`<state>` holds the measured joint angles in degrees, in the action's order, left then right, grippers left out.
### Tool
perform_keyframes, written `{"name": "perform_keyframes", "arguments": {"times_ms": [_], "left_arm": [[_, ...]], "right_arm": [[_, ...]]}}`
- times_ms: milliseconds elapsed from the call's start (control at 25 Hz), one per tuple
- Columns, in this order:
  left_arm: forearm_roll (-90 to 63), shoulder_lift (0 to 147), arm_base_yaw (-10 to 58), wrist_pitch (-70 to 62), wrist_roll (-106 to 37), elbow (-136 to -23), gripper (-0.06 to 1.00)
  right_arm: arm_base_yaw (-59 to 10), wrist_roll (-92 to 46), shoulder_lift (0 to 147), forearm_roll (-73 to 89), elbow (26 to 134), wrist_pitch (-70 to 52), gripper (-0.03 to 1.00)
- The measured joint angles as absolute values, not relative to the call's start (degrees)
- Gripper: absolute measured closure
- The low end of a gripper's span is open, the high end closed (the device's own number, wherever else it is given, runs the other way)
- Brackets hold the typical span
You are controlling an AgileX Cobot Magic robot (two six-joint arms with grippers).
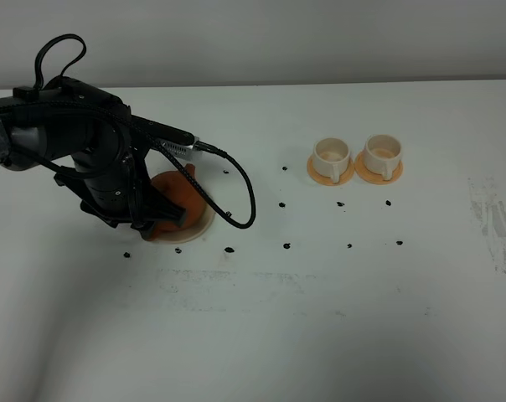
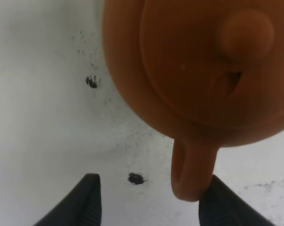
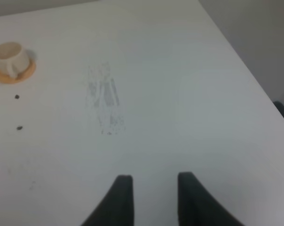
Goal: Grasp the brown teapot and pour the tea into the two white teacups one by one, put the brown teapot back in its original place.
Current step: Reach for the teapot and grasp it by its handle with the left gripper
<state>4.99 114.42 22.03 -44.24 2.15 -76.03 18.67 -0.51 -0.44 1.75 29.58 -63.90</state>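
Looked like the grab step: left hand (image 2: pixel 153 205) was spread wide either side of the loop handle (image 2: pixel 191 172) of the squat reddish-brown clay teapot (image 2: pixel 193 70), sitting on its round cream coaster (image 1: pixel 201 224), so next it needed centring and squeezing.

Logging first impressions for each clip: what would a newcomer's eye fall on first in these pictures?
The black left arm hunched over the brown teapot on its cream coaster, at the left of the table, grabs attention first. Up close, the left hand is open, the teapot's loop handle lying between its fingers. Across to the right, the two white teacups sit side by side on orange saucers.
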Motion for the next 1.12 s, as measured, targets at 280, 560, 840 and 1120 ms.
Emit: {"name": "perform_keyframes", "arguments": {"times_ms": [280, 560, 840, 1120], "left_arm": [[4.8, 114.4, 22.0, -44.2, -4.7, -76.0, 0.50], [-1.1, 113.8, 22.0, -44.2, -1.6, -76.0, 0.50], [-1.3, 113.8, 22.0, -41.0, -0.4, -76.0, 0.50], [-1.3, 113.8, 22.0, -39.3, -1.1, -76.0, 0.50]], "right_arm": [[18.7, -0.5, -0.4, 1.8, 29.6, -63.9, 0.74], [18.7, -0.5, -0.4, 1.8, 29.6, -63.9, 0.74], [18.7, -0.5, -0.4, 1.8, 29.6, -63.9, 0.74], [18.7, -0.5, -0.4, 1.8, 29.6, -63.9, 0.74]]}}
